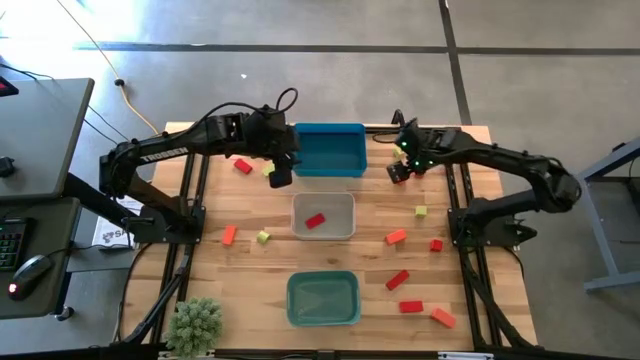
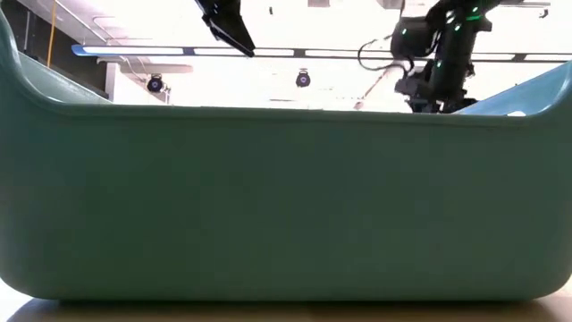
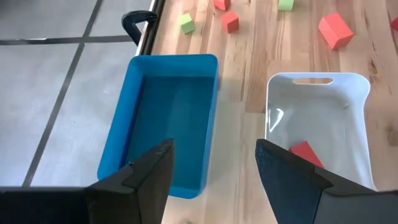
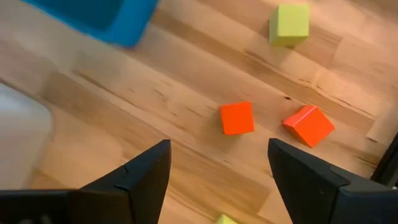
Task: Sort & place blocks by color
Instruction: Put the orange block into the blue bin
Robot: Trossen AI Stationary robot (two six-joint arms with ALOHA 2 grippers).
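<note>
The high camera looks straight down on the whole worktop (image 1: 340, 250). The low one sits level, hard against the teal bin (image 2: 286, 197). Both wrist cameras look down closely, sharing the blue bin (image 3: 168, 118).

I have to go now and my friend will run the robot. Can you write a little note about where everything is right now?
Left gripper: open, empty, beside the blue bin.
Right gripper: open, empty, on that bin's other side.
Done: one red block lies in the clear bin.
Left: the blue bin and teal bin look empty; the other red, orange and yellow-green blocks lie loose on the table.
</note>
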